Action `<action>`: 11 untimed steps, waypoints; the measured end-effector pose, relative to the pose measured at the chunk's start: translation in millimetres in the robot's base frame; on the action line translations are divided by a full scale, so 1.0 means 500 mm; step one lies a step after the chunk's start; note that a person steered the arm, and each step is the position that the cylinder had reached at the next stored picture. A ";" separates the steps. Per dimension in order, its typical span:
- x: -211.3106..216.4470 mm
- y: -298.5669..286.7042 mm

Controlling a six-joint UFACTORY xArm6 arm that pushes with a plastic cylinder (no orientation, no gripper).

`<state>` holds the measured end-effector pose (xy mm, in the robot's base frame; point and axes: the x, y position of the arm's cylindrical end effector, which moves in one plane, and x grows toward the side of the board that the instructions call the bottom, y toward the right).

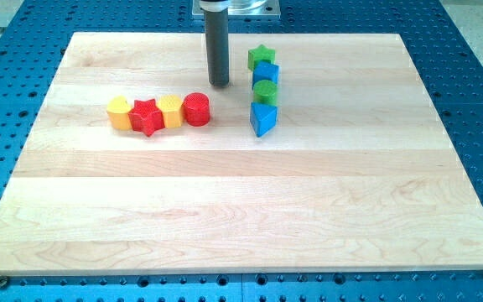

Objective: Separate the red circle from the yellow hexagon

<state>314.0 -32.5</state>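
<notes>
- A pale wooden board (225, 210) lies on a blue perforated table (476, 84) and fills most of the view.
- At the view's left of the board a row of four blocks runs left to right, each touching the next: a yellow block (119, 113) with a rounded top whose exact shape I cannot make out, then a red star (147, 117), then the yellow hexagon (171, 111), then the red circle (196, 109).
- The red circle sits at the right end of that row, pressed against the yellow hexagon's right side.
- My tip (218, 84) touches the board just above and to the right of the red circle, near it but apart from it; the dark rod rises straight to the view's top.
- There are no fingers on this rod, so it holds nothing.
- To the right of my tip a column of four blocks runs from top to bottom, each against the next: a green star (261, 57), a blue block (266, 74) of unclear shape, a green circle (265, 91) and a blue triangle (262, 119).
- The column stands apart from the row, with bare wood between the red circle and the blue triangle.
</notes>
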 end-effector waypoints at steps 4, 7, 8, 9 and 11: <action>-0.160 0.012; -0.179 0.094; -0.151 0.103; -0.119 0.125; -0.126 0.248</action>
<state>250.8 91.4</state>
